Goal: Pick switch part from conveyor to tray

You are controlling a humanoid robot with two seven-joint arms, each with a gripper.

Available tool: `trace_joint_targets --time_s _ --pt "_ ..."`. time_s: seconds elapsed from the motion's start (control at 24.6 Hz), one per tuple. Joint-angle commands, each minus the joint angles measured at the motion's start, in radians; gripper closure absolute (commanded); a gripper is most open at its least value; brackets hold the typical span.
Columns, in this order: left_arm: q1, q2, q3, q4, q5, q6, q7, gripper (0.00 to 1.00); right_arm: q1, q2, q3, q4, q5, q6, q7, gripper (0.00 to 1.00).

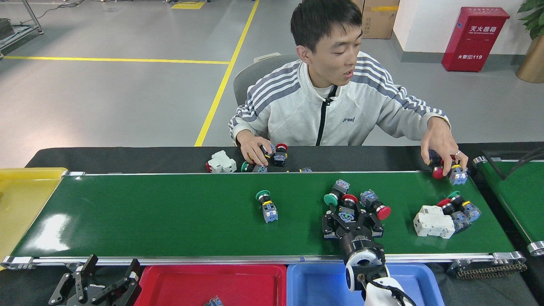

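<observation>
The green conveyor [170, 221] carries several switch parts. A lone green-capped one [267, 206] lies mid-belt. A cluster of three lies to its right: green-capped [335, 194], red-capped [349, 203] and another red-capped [376, 207]. My right gripper [352, 217] reaches over the near rail, open, its fingers on either side of the middle red-capped part's blue base. My left gripper [106, 278] hangs open below the belt, at the bottom left. A red tray [238, 282] and a blue tray [318, 284] sit in front of the belt.
A white breaker [433, 223] with two more switch parts [458, 209] lies at the belt's right. A person's hand [444, 159] holds parts at the far right edge; the other hand [254, 151] rests among parts on the black table. A yellow bin [21, 199] stands left, a narrower belt [520, 191] right.
</observation>
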Motion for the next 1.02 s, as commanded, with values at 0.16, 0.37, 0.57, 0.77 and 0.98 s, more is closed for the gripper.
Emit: trace_joint_targets --time_s 0.16,0.37,0.57,0.77,0.98 --pt "-0.008 0.012 0.004 -0.011 0.003 -0.002 0.006 0.00 0.095 -0.006 0.030 -0.192 0.000 -0.199 -0.003 0.97" --pt "-0.020 0.011 -0.007 -0.017 0.001 -0.003 0.003 0.00 0.242 -0.013 0.129 -0.384 0.011 -0.604 -0.001 0.78" --pt "-0.106 -0.016 -0.076 -0.014 -0.009 0.012 -0.006 0.00 0.241 -0.018 0.241 -0.385 0.012 -0.668 0.002 0.00" --pt "-0.157 -0.054 -0.219 -0.004 -0.092 0.107 -0.028 0.00 0.255 -0.016 0.185 -0.425 -0.002 -0.644 0.002 0.00" --pt "-0.210 -0.100 -0.305 0.063 -0.128 0.189 -0.048 0.00 0.416 0.048 -0.121 -0.511 -0.005 -0.306 -0.069 0.02"
